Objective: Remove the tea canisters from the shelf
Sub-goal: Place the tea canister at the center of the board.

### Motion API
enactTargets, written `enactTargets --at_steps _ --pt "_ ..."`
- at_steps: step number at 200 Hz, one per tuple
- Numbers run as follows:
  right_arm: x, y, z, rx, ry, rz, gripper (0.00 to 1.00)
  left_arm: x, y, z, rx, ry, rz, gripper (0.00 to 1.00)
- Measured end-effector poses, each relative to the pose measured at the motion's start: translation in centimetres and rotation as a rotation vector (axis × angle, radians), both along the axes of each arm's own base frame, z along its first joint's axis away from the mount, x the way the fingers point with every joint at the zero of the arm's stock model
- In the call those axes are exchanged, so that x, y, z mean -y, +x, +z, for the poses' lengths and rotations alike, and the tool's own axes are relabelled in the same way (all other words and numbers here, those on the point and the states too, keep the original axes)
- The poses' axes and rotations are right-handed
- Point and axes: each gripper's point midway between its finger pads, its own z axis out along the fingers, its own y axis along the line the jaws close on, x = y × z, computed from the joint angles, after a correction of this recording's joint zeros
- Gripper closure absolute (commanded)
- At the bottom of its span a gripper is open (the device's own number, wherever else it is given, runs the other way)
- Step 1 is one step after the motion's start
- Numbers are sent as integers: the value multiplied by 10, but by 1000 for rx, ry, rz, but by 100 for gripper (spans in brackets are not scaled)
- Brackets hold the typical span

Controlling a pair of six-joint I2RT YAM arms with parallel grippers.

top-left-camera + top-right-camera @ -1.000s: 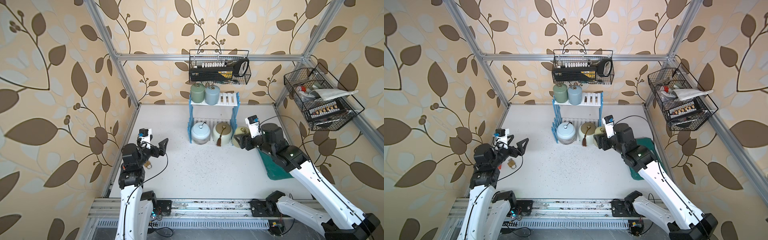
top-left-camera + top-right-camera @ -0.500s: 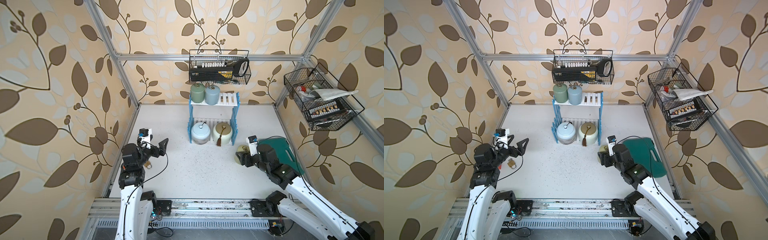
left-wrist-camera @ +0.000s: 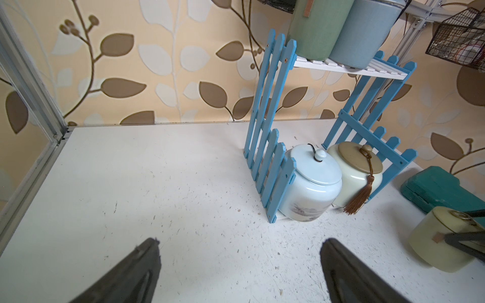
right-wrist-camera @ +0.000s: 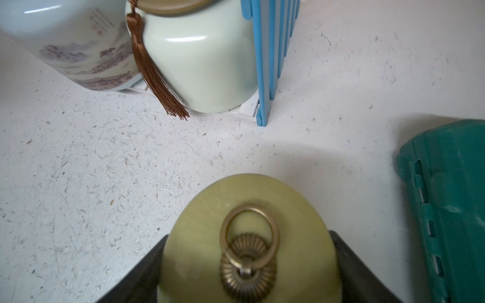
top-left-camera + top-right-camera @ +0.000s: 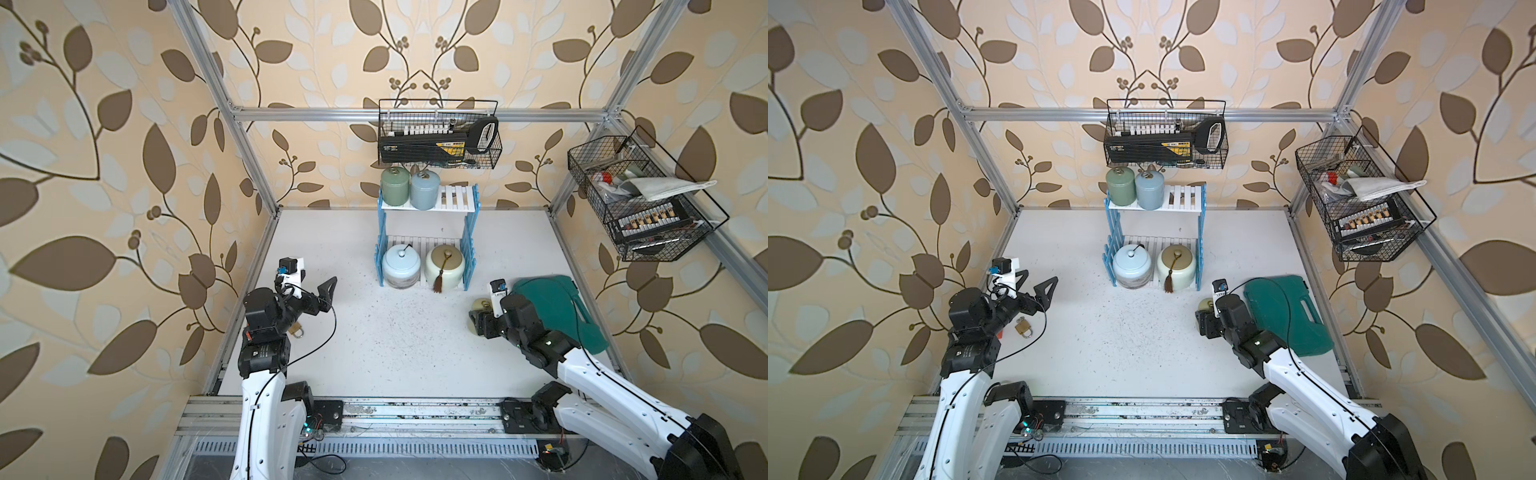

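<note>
The shelf (image 5: 454,201) stands at the back wall. On its top board are a sage green canister (image 5: 394,188) and a grey-blue one (image 5: 424,191). On the bottom board sit a pale blue jar (image 5: 401,266) and a cream tasselled jar (image 5: 447,265). My right gripper (image 5: 478,321) is shut on the pale yellow-green canister (image 5: 478,306), off the shelf and low over the table beside the green case. The right wrist view shows its ring-topped lid (image 4: 244,230) between both fingers (image 4: 147,270). It looks tilted in the left wrist view (image 3: 441,241). My left gripper (image 5: 309,286) stands open at the left, holding nothing.
A dark green case (image 5: 557,307) lies just right of the held canister. A brass padlock (image 5: 1022,328) lies under my left arm. Black wire baskets hang above the shelf (image 5: 438,141) and on the right wall (image 5: 640,199).
My right arm has drawn back from the shelf toward the front right with the yellow-green canister and come down low beside the green case. The left arm has not moved.
</note>
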Motion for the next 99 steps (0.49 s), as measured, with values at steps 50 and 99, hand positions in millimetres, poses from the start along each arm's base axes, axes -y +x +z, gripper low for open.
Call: enactTargets --at_steps 50,99 --pt "1 3 -15 -46 -4 -46 46 0 0 1 6 3 -1 1" --pt "1 9 -16 -38 9 -84 32 0 0 2 8 4 -1 1"
